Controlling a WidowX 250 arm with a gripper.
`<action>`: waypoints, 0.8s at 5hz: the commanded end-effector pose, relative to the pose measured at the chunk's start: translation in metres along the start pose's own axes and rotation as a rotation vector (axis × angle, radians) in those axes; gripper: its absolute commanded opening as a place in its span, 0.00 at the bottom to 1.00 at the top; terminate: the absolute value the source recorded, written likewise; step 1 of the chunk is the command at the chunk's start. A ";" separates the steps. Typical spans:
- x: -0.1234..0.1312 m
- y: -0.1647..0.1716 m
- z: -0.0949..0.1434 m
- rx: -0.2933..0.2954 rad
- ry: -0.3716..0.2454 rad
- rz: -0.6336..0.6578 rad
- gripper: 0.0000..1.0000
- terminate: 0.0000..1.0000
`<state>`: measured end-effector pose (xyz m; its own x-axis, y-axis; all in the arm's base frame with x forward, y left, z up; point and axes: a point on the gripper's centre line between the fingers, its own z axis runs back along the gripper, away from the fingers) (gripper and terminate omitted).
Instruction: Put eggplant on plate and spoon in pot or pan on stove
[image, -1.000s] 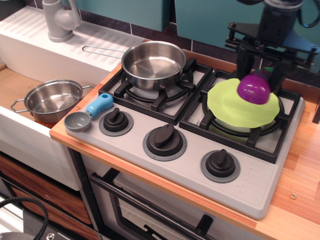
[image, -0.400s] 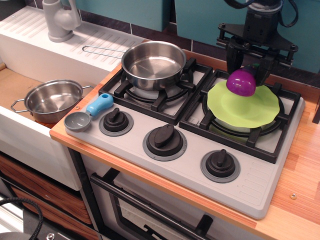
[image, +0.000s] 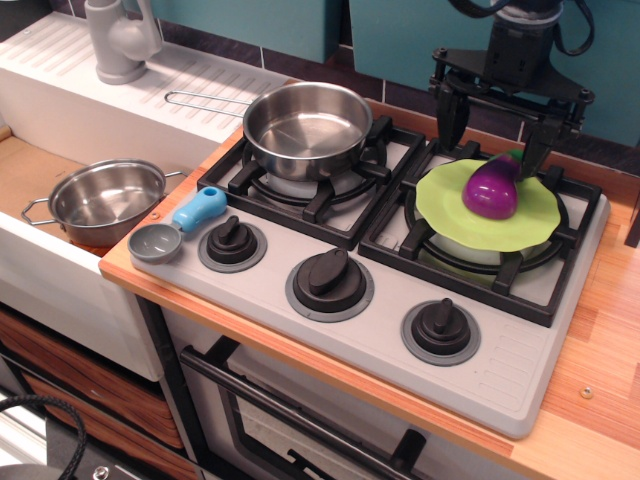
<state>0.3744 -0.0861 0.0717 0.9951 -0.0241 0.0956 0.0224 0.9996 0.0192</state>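
The purple eggplant with its green stem cap lies on the lime-green plate, which sits on the right burner grate of the grey stove. My gripper is open just above and behind the eggplant, its fingers spread to either side and apart from it. The spoon, with a light-blue handle and grey bowl, lies at the stove's front left corner. The steel pan with a long wire handle stands empty on the left burner.
A smaller steel pot with two loop handles sits in the sink area at the left. A grey faucet stands at the back left. Three black knobs line the stove's front. Wooden counter runs along the right.
The gripper opened and let go of the eggplant, which dropped onto the plate and tipped onto its side. The gripper has stayed at about the same height.
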 end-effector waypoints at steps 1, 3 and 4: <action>-0.001 -0.005 0.052 -0.016 -0.007 -0.003 1.00 0.00; -0.012 0.032 0.084 -0.027 0.020 -0.077 1.00 0.00; -0.012 0.032 0.084 -0.027 0.020 -0.077 1.00 0.00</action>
<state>0.3523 -0.0515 0.1319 0.9953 -0.0959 0.0094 0.0959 0.9954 0.0040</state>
